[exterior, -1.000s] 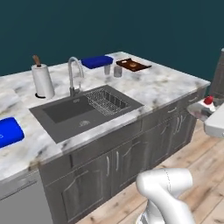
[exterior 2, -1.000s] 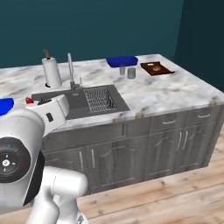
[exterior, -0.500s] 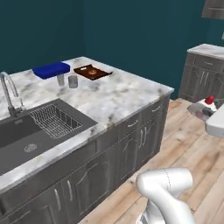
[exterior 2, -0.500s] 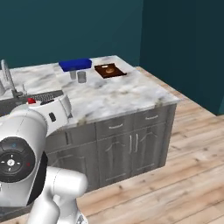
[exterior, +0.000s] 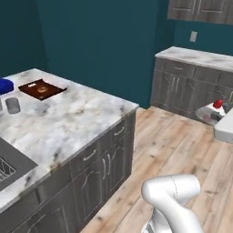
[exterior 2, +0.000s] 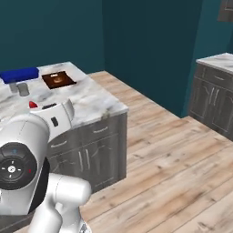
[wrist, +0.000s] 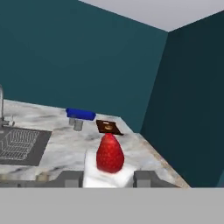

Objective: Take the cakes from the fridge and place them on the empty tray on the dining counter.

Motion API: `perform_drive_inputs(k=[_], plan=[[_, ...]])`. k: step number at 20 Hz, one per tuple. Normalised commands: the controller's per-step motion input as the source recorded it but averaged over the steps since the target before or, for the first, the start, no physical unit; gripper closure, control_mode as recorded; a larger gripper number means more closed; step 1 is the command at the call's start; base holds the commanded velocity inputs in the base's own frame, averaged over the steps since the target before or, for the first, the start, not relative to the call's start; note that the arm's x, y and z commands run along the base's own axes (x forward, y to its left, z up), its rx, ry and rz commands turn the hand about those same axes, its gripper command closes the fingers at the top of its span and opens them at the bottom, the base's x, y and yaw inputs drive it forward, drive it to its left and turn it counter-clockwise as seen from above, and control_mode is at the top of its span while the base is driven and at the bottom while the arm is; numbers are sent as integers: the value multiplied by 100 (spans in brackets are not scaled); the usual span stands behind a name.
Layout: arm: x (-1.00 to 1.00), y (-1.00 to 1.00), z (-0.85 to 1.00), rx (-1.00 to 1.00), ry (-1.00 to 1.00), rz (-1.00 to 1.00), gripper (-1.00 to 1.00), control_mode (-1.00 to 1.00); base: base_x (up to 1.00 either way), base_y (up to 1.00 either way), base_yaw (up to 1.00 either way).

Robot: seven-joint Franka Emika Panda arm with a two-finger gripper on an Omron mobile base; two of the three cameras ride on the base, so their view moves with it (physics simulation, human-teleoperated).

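My gripper (wrist: 108, 178) is shut on a white wedge cake (wrist: 109, 154) with a red top, gripped between the two fingertips (wrist: 70, 178). The same cake's red top (exterior: 218, 103) shows at the far right with the gripper (exterior: 215, 114) over the wood floor, and the cake (exterior 2: 32, 105) also sits beside my white arm. The blue tray (wrist: 81, 114) lies at the far end of the marble dining counter (wrist: 65, 146); the tray (exterior 2: 19, 74) is apart from the gripper, and its corner (exterior: 4, 85) shows at the left edge. The fridge is out of view.
Near the tray lie a dark brown board (exterior: 42, 89) with a round pastry and a grey cup (exterior: 12, 104). A sink (wrist: 19, 144) is set in the counter. Grey cabinets (exterior: 195, 79) stand at the back right, with wood floor (exterior 2: 173, 154) between them and the counter.
The whole picture has swept sideways as the base turned: counter and sink slid left, floor and far cabinets came in. The gripper stays shut on the cake.
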Motion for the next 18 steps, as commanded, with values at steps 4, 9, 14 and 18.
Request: perform_drive_inputs(k=[4, 9, 14, 18], plan=[[0, 0, 0, 0, 0, 0, 100, 100, 75, -100, -35], [0, 0, 0, 0, 0, 0, 100, 100, 78, -100, -38], [0, 0, 0, 0, 0, 0, 100, 100, 91, -100, -36], [0, 0, 0, 0, 0, 0, 100, 100, 100, -94, -20]])
